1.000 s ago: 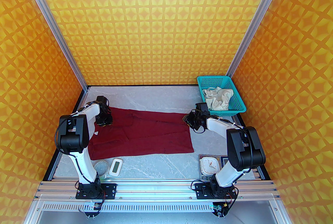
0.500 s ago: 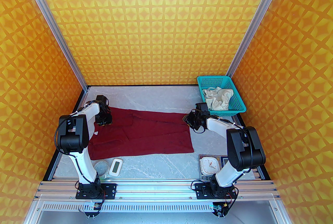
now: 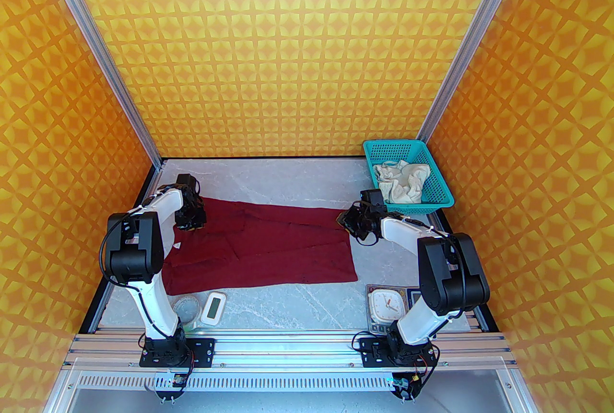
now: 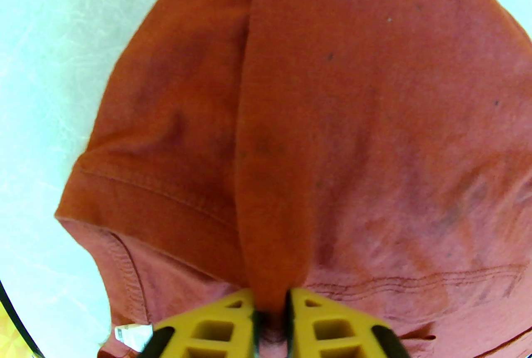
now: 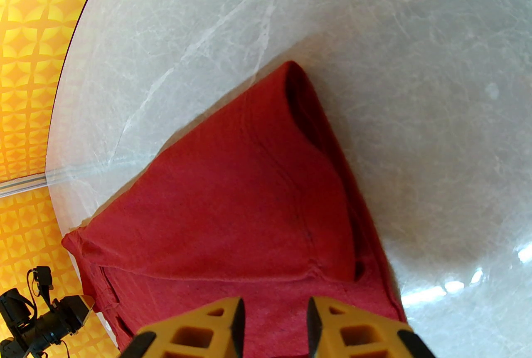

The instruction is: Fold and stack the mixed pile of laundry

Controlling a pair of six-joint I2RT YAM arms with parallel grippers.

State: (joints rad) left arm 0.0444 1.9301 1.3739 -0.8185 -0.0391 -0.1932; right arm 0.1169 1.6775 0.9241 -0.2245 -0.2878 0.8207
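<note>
One shirt (image 4: 374, 119) ridge tight in the left gripper (image 4: 272, 304), its corner at the narrow-gapped right gripper (image 5: 274, 321), hold unclear.

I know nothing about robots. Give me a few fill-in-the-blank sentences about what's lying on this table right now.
1. The cream-white shorts lie crumpled ____ the teal basket.
2. The left gripper pinches a raised fold of the shirt, whose colour is dark ____.
3. The white clock sits beside the ____ arm's base.

Missing words: inside; red; right.
</note>
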